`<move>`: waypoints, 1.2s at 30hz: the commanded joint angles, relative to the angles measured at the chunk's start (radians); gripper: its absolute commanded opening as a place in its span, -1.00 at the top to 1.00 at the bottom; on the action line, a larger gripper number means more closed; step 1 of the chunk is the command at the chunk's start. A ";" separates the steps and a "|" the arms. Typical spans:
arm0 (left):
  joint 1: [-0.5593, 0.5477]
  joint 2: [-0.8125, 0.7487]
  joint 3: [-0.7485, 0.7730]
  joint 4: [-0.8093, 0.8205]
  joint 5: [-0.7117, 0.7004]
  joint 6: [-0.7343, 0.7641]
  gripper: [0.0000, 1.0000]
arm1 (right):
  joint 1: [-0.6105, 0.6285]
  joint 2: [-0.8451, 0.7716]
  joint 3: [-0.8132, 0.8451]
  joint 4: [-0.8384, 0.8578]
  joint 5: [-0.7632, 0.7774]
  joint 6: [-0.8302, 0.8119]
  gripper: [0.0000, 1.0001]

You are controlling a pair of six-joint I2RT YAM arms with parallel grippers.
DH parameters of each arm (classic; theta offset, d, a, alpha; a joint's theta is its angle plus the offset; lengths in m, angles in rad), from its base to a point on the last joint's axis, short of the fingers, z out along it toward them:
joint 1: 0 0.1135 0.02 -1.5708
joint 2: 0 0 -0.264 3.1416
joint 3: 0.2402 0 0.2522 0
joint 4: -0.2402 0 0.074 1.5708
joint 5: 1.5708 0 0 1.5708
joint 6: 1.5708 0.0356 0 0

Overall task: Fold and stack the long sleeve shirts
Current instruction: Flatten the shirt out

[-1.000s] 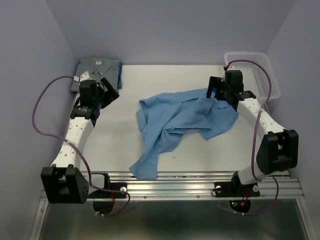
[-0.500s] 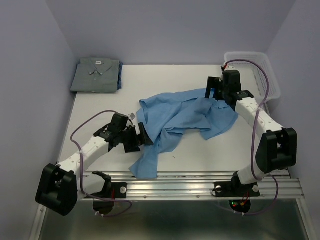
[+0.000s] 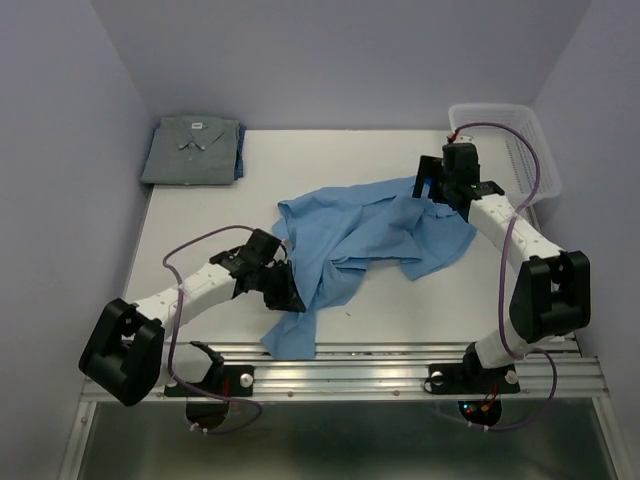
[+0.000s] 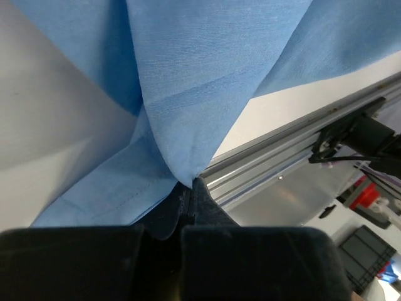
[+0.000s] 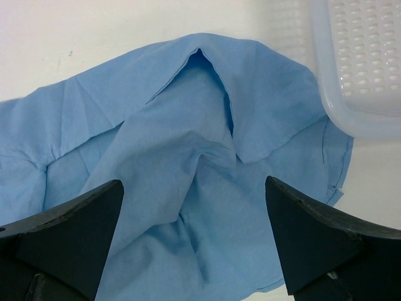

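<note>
Basket [image 5: 327, 75] — nr blue shirt [image 3: 370, 235]

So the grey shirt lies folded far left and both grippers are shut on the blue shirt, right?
Not both. The left gripper is shut on the blue shirt, but the right gripper is open over it, as the right wrist view shows. The grey shirt is folded there.

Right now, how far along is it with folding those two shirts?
About halfway. The grey shirt lies folded in the far left corner. The blue shirt is crumpled mid-table; the left gripper is pinched shut on its near edge, and the right gripper hangs open over its far side. Folding it and stacking remain.
</note>
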 commanded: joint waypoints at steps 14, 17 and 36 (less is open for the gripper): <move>0.268 -0.035 0.687 -0.254 -0.148 0.265 1.00 | -0.063 -0.141 -0.174 -0.174 0.190 0.181 -1.00; 0.400 -0.075 0.732 -0.181 -0.270 0.262 1.00 | -0.063 -0.127 -0.173 -0.102 0.037 0.107 -1.00; 0.672 0.003 0.732 -0.033 -0.311 0.239 1.00 | 0.160 0.272 0.145 0.085 0.076 -0.136 -1.00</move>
